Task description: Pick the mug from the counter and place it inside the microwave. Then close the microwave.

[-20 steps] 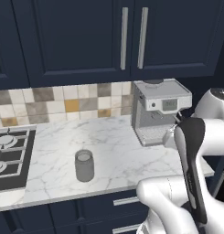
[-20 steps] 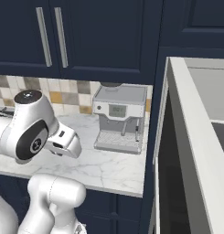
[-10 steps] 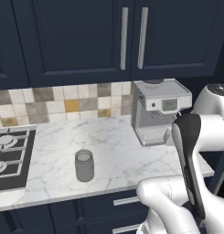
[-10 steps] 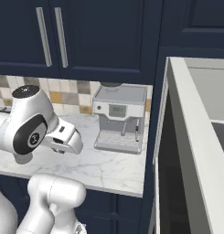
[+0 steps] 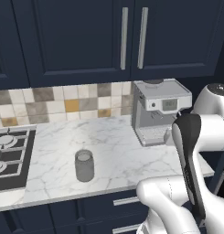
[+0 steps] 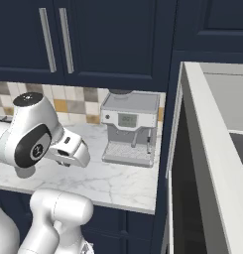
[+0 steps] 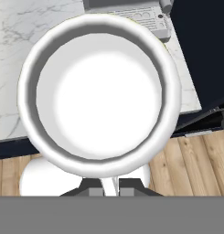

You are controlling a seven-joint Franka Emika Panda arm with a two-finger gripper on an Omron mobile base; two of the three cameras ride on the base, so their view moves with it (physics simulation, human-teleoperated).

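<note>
mug: The white mug is sitting right in front, showing its round open top.
hand: The hand is pinching the mug's handle.
worktop: The marble worktop is lying below.
floor: Wooden floor is showing underneath.

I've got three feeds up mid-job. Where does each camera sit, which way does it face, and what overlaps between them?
Left base view: behind the arm's left, looking down over the counter, jar and coffee machine; arm at lower right.
Right base view: behind the arm's right, facing the same coffee machine; arm at lower left.
Hand view: on the hand, looking into the mug it grips, counter edge and wood floor beyond.
All three share counter and coffee machine.
</note>
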